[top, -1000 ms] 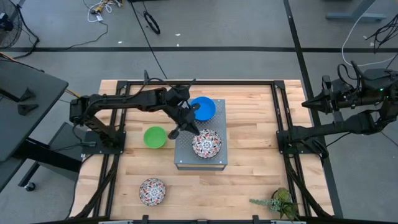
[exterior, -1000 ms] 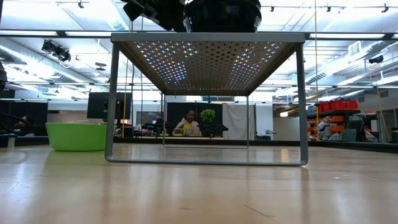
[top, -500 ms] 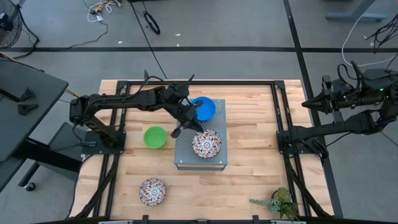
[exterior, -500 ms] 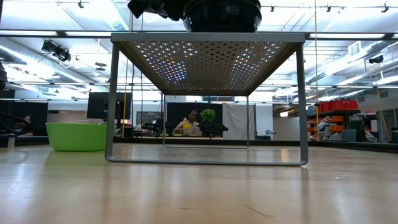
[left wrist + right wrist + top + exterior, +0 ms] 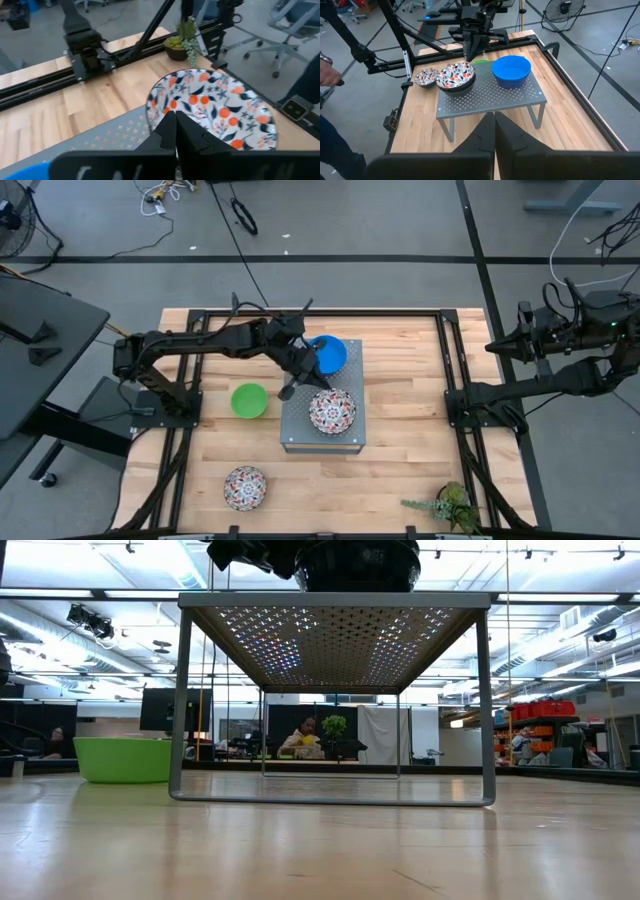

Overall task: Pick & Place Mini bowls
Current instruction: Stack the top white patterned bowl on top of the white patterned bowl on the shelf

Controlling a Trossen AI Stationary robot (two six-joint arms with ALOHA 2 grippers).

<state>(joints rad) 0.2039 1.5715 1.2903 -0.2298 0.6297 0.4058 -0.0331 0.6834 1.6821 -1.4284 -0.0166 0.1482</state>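
High view first: the left gripper [image 5: 298, 373], fingers pinched together on nothing, hovers over the grey perforated metal stand [image 5: 300, 430], between the bright blue round bowl [image 5: 327, 353] at the stand's far side and the white floral-patterned bowl [image 5: 332, 411] at its near side. That floral bowl seems to sit nested in a darker bowl, judging by the dark rim under it in the right wrist view. A green round bowl [image 5: 249, 400] rests on the wooden table [image 5: 400, 470] just left of the stand, and a second floral bowl [image 5: 245, 487] lies near the table's front left. The right gripper [image 5: 494, 117] waits well off to the right, clenched and empty.

My worry is the tight spot the left gripper works in. With its fingers closed it cannot take a rim, and if it drops or swings while shut it could knock the blue bowl toward the stand's far edge or tip the stacked floral bowl. The stand is raised, so a nudged bowl could fall to the table.

Against the frame a second ago, the left gripper has drawn back slightly toward the far side, away from the floral bowl. The bowls and the right arm have not moved.
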